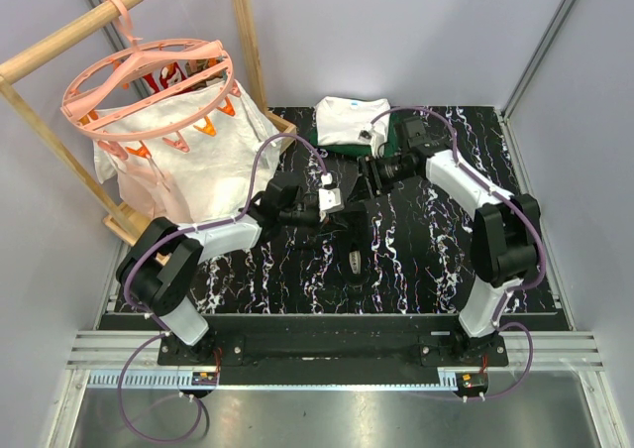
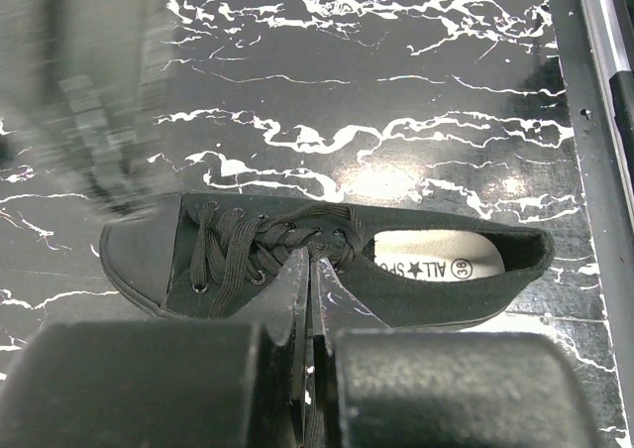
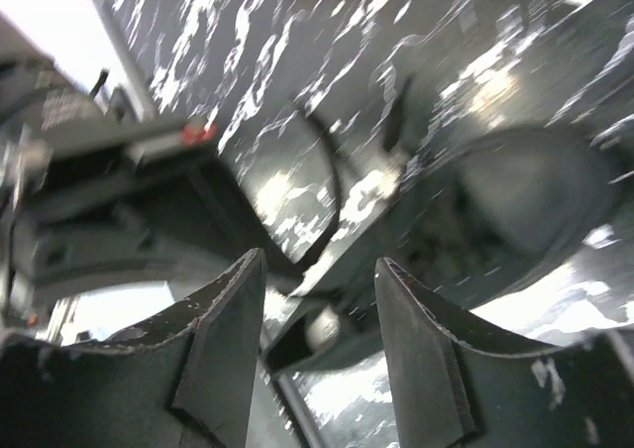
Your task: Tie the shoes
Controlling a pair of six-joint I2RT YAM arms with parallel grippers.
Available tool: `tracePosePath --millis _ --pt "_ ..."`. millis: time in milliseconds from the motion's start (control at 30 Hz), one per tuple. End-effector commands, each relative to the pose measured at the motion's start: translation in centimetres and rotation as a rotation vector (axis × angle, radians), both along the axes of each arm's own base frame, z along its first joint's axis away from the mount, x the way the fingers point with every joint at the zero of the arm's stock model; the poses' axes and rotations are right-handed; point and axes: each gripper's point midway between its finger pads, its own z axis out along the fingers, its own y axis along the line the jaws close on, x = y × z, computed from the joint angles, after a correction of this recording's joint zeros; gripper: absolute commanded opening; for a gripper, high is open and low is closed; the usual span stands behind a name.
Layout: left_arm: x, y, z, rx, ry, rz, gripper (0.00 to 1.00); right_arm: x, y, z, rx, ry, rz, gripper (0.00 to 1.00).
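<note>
Near the middle of the black marbled table (image 1: 416, 270), both arms meet over the sneaker (image 2: 327, 265), and from above their wrists cover most of it; only a small pale bit shows below them, toward 6 o'clock. The left wrist view gives it best: it lies on its sole, toe cap at 9 o'clock, heel at 3 o'clock, laces (image 2: 238, 250) bunched loosely over the eyelets. On the pale insole I read "ALL", a star, "SPO" and a circled "38"; the rest is cut off by the collar. The left gripper (image 2: 311, 294) has its two dark tips pressed together just at the shoe's near side, closed; whether a lace is pinched between them I cannot tell. The right gripper (image 3: 322, 319) stands open, a clear gap between its fingers. Its view is badly blurred: a thin dark loop and a dark rounded shape show beyond. At 12 o'clock lie folded white and green clothes (image 1: 349, 123); at 10 o'clock, a pink hanger ring (image 1: 149, 76) over white cloth.
</note>
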Motion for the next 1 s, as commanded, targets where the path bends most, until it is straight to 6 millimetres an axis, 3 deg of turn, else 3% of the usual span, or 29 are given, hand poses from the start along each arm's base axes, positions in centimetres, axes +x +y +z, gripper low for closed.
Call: tracePosePath --millis 0,333,633,967 --pt "0.9 -0.6 1.4 -0.046 -0.058 0.013 0.0 -3.9 0.1 1.1 0.036 0.013 0.098 0.56" --pt "0.7 -0.6 1.0 -0.031 -0.039 0.008 0.0 -6.4 0.2 -0.9 0.012 0.038 0.148 0.55" --pt "0.5 -0.5 0.9 -0.033 -0.03 0.004 0.0 -5.9 0.8 -2.0 0.002 0.04 0.158 0.48" --pt "-0.2 -0.7 1.0 -0.042 -0.015 -0.029 0.0 -5.7 0.8 -3.0 -0.001 0.02 0.167 0.21"
